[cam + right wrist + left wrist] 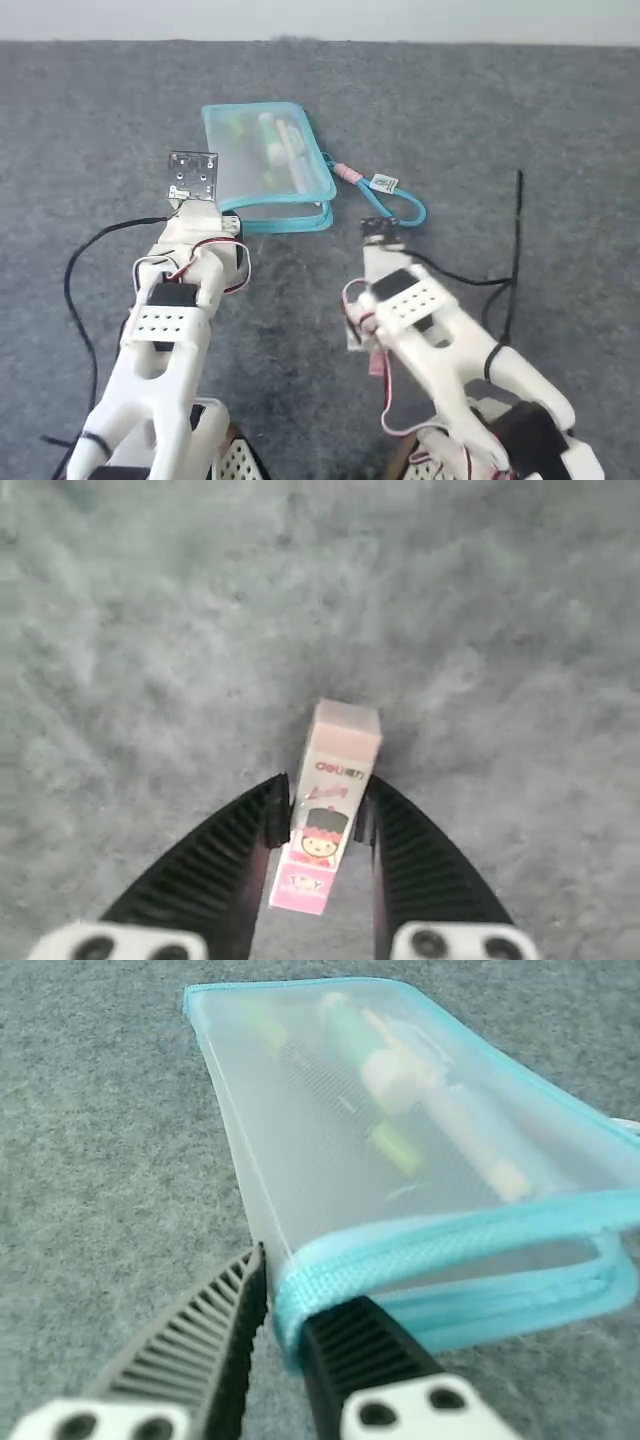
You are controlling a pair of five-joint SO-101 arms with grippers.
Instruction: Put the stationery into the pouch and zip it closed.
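The left end effector (285,1295) is clenched on the near corner of the pouch's (265,165) teal zip edge. The clear pouch lies flat on the grey table (500,120), with pens (385,1080) inside it (green and white ones show through the mesh), and its two teal zip edges stand slightly apart. A teal strap (395,205) loops out from the pouch's right end. Well in front of that loop, the right end effector (320,805) grips a pink eraser (335,770) between its fingers, over the table.
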